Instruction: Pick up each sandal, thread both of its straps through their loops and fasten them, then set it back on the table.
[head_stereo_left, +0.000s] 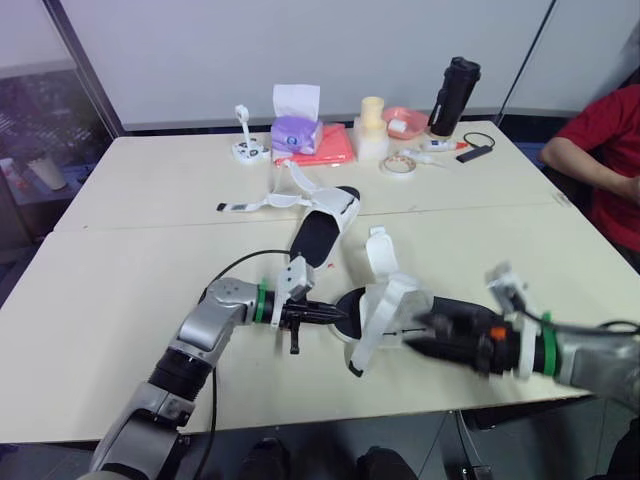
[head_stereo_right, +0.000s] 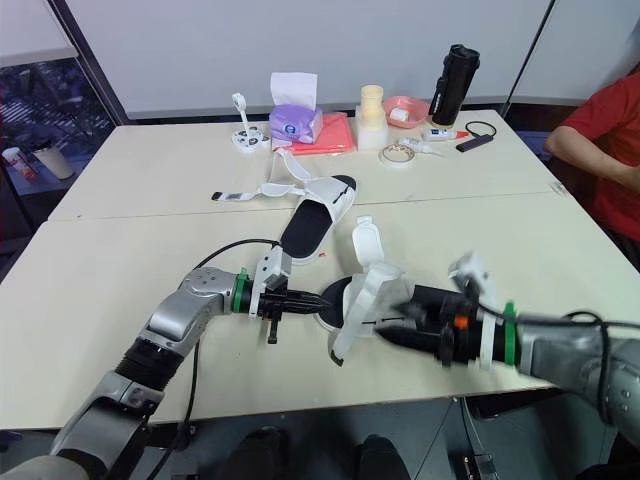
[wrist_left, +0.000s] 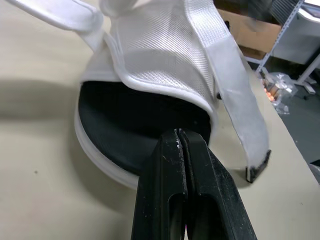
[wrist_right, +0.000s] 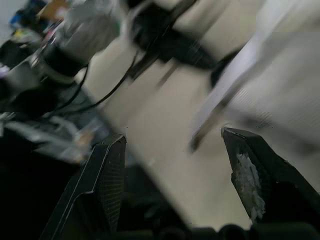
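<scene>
Near sandal, white mesh straps over black footbed (head_stereo_left: 385, 310): lying on beige table (head_stereo_left: 120, 290) between both grippers, straps loose. Left gripper (head_stereo_left: 335, 314): fingers pressed together, empty, tips at footbed rim (contact unclear). Right gripper (head_stereo_left: 425, 335): fingers spread wide, just beside hanging strap (head_stereo_left: 365, 345). Farther back, second matching sandal (head_stereo_left: 322, 228), unfastened. Purple tissue box (head_stereo_left: 297, 130) beyond.
</scene>
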